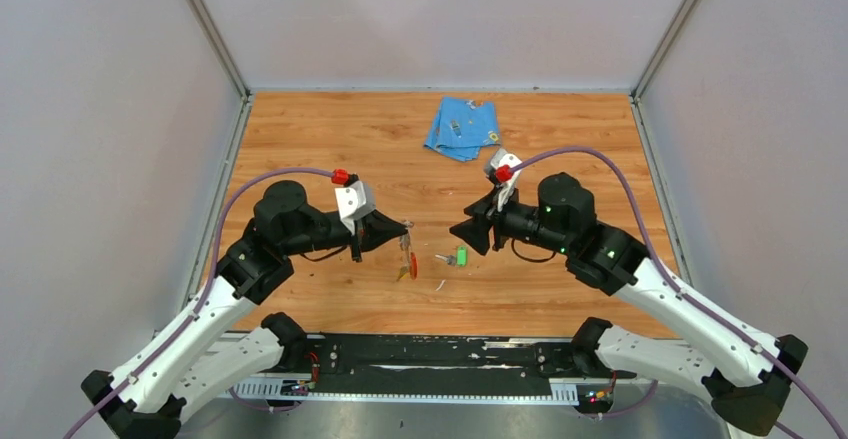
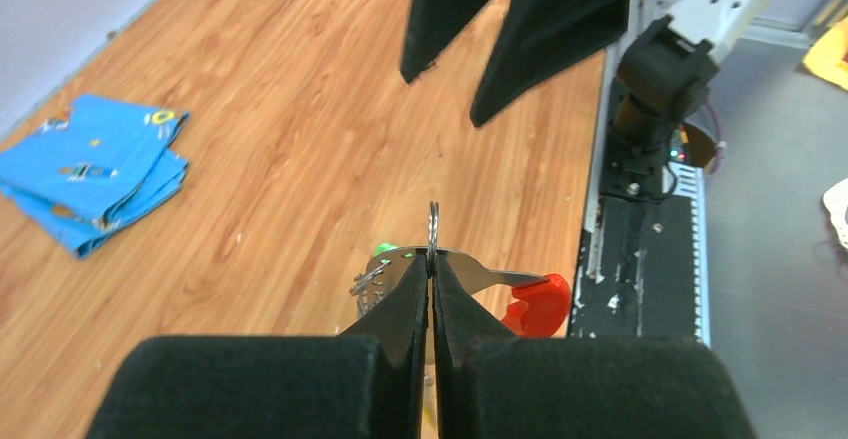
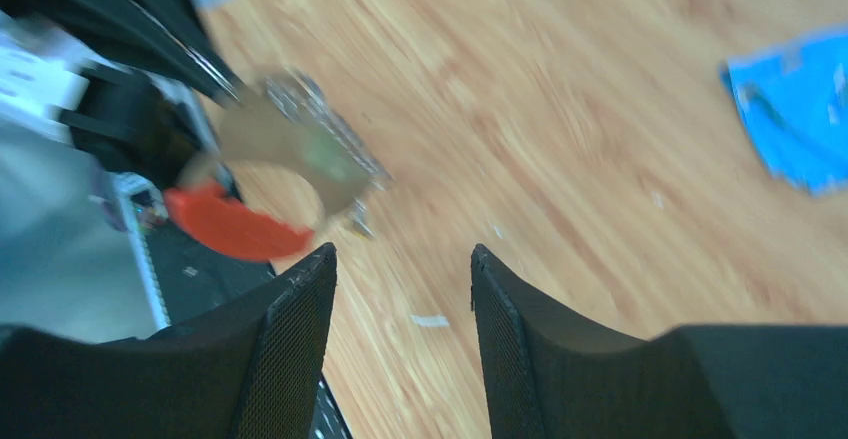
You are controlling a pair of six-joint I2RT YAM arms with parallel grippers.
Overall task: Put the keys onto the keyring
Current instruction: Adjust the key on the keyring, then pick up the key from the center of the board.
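My left gripper point(image 1: 398, 230) point(image 2: 432, 259) is shut on the thin wire ring of the keyring point(image 2: 500, 277), a flat silvery piece with a red strip point(image 2: 538, 305). It hangs well above the table point(image 1: 411, 257). The yellow key point(image 1: 403, 274) shows right under it; I cannot tell whether it hangs on the ring. The green key point(image 1: 460, 255) point(image 2: 385, 250) lies on the wood a little to the right. Facing the left gripper from the right, my right gripper point(image 1: 460, 232) point(image 3: 403, 251) is open with nothing between its fingers. In its blurred view the keyring point(image 3: 240, 227) sits beyond its left fingertip.
A folded blue cloth point(image 1: 462, 127) point(image 2: 95, 174) point(image 3: 795, 109) lies at the back of the wooden table point(image 1: 300, 139). A small white scrap point(image 1: 439, 284) lies near the keys. The black rail point(image 1: 430, 359) with the arm bases runs along the near edge.
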